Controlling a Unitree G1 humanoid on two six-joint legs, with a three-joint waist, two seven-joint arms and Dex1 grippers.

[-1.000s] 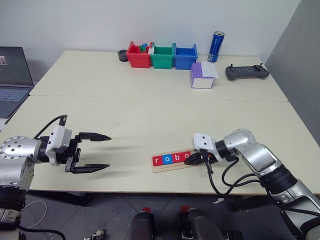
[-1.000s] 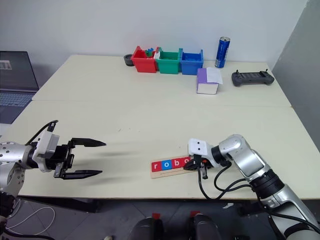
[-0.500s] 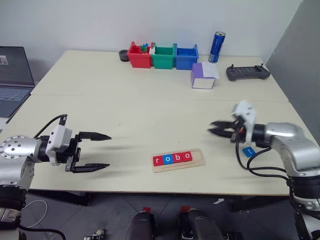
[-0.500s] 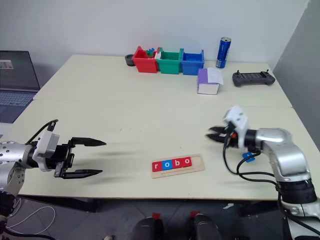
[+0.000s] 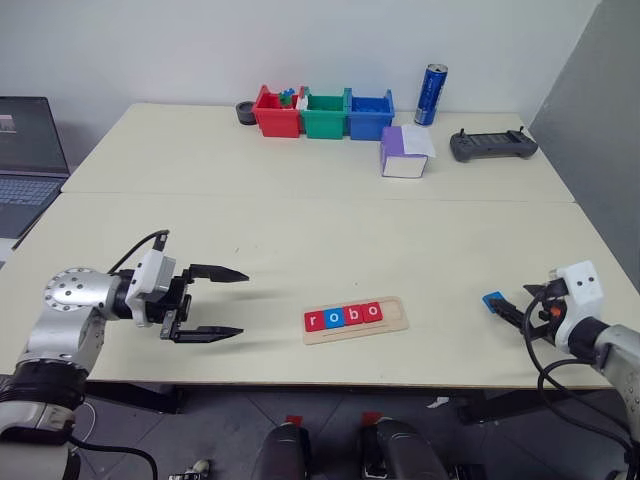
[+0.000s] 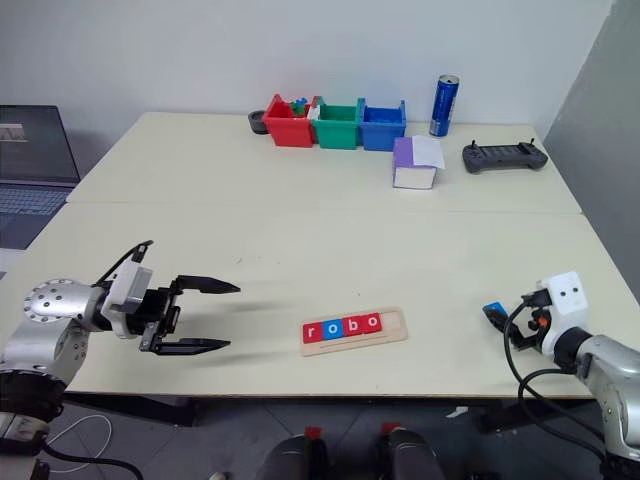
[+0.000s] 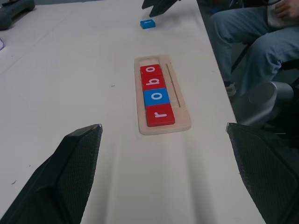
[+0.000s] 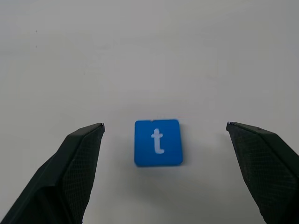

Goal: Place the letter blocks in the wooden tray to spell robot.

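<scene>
The wooden tray (image 5: 392, 318) lies near the table's front edge with letter blocks in it: red r (image 7: 160, 115), blue o (image 7: 157, 96), red b (image 7: 153, 82) and red o (image 7: 150, 70). Its right end slot is bare. A blue t block (image 8: 158, 142) lies flat on the table to the right of the tray (image 5: 494, 300). My right gripper (image 8: 164, 124) is open, low over the table, its fingers either side of the t block without touching it. My left gripper (image 5: 244, 302) is open and holds nothing, hovering to the left of the tray and pointing at it.
Red (image 5: 274, 112), green (image 5: 324, 113) and blue (image 5: 369, 113) bins, a blue can (image 5: 431, 94), a purple-and-white box (image 5: 402, 152) and a black controller (image 5: 492, 145) stand at the back. A laptop (image 5: 22, 150) sits far left. A seated person's legs (image 7: 247, 37) are beside the table.
My right gripper left the tray's right end, swung far to the right and opened, now framing the t block. My left gripper drifted slightly toward the tray.
</scene>
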